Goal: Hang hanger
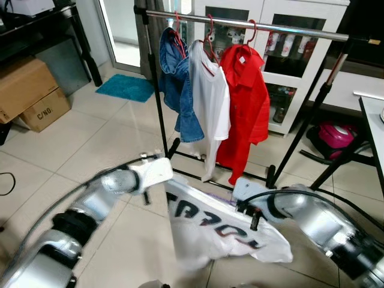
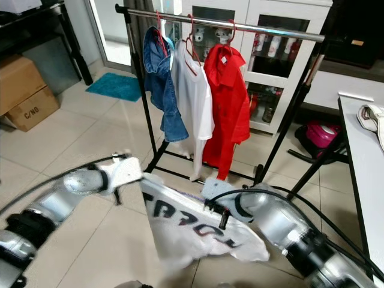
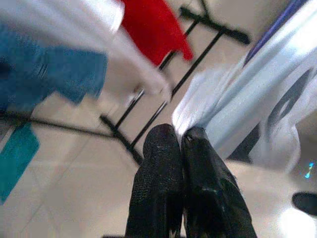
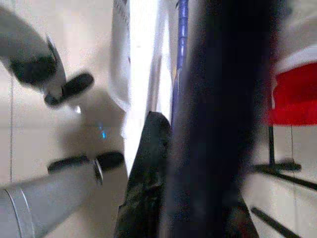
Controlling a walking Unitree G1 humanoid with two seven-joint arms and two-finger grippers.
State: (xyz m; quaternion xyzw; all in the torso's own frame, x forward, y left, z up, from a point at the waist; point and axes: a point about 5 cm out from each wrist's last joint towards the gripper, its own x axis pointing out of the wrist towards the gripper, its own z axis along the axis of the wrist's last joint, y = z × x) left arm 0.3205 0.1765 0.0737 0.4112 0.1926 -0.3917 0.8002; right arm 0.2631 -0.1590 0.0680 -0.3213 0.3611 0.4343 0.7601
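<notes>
A white T-shirt [image 1: 210, 234] with dark and red lettering hangs stretched between my two grippers, low over the tiled floor. It sits on a purple hanger [image 4: 182, 49], whose edge peeks out along the top of the cloth. My left gripper [image 3: 181, 136] is shut on the shirt's left upper corner. At the shirt's right shoulder, my right gripper [image 4: 166, 119] is shut, with the purple hanger running between its fingers. Behind stands a black clothes rack with a silver rail [image 1: 282, 29]. On the rail hang a denim shirt [image 1: 177, 84], a white shirt [image 1: 210, 102] and a red shirt [image 1: 246, 108], all on red hangers.
The rail is bare to the right of the red shirt. The rack's black feet [image 1: 192, 157] cross the floor just beyond the held shirt. Cardboard boxes [image 1: 27, 90] stand at left, near a teal mat [image 1: 126, 87]. A white cabinet [image 1: 294, 54] is behind. A table edge [image 2: 354, 156] is at right.
</notes>
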